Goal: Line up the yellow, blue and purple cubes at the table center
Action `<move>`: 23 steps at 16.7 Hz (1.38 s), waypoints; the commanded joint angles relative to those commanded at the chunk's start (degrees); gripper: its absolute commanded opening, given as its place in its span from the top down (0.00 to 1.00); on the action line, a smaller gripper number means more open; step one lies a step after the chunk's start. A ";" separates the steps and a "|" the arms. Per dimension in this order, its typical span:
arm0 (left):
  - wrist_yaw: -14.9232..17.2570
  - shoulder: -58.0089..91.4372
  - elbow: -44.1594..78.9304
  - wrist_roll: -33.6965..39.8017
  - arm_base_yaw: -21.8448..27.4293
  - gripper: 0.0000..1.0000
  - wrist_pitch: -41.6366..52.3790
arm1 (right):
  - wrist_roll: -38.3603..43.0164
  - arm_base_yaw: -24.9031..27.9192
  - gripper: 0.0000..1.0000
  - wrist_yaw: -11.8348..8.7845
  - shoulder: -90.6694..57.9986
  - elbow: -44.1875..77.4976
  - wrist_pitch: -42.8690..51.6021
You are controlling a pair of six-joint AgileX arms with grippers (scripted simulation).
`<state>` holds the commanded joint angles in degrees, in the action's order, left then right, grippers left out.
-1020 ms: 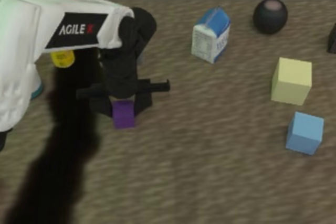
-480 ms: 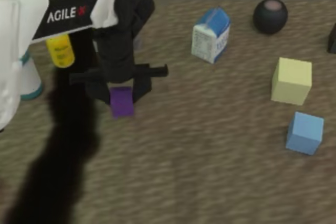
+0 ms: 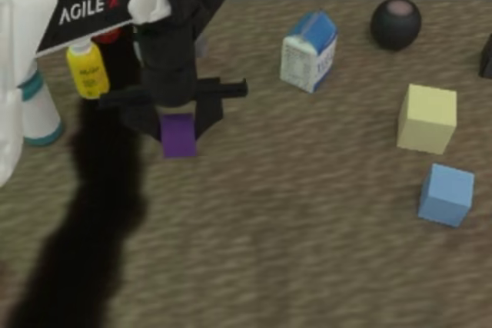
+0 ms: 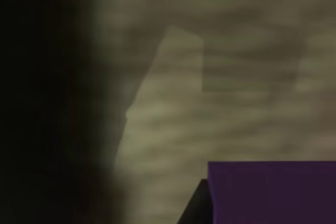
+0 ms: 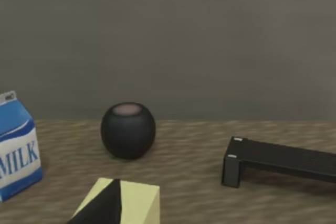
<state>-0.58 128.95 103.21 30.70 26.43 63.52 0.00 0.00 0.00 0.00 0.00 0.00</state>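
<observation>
While the left gripper [image 3: 178, 124] hangs over the left half of the table [image 3: 277, 243], its black fingers pinch the purple cube [image 3: 178, 134] from either side. That cube sits well to the left of the milk carton [image 3: 308, 51] and a little nearer the camera's lower edge than it. From the top view alone I cannot tell whether the cube is touching the table or raised off it. In the left wrist view the purple cube [image 4: 272, 192] fills one corner, with rough brown table [image 4: 220, 114] behind it and a deep shadow down one side.

The yellow cube [image 3: 427, 118] rests to the right of the milk carton and somewhat below it in the top view. The blue cube [image 3: 446, 194] lies just beyond the yellow cube, close to it yet apart, farther still from the carton. A black ball [image 3: 396, 23] stands to the right of the carton, near the table's far edge. Left of the carton, past the left arm, a yellow bottle [image 3: 88, 71] and a white container with a teal band [image 3: 34, 113] stand partly hidden by the arm.

The right gripper does not show in the top view. Its wrist view takes in the milk carton [image 5: 18, 148], the black ball [image 5: 128, 130], a corner of the yellow cube [image 5: 139, 203] and a low black stand [image 5: 278, 162].
</observation>
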 joint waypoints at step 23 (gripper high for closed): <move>0.00 17.45 29.90 19.42 24.64 1.00 11.80 | 0.00 0.00 0.00 0.00 0.00 0.00 0.00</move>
<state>-0.58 146.40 133.11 50.12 51.07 75.32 0.00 0.00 0.00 0.00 0.00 0.00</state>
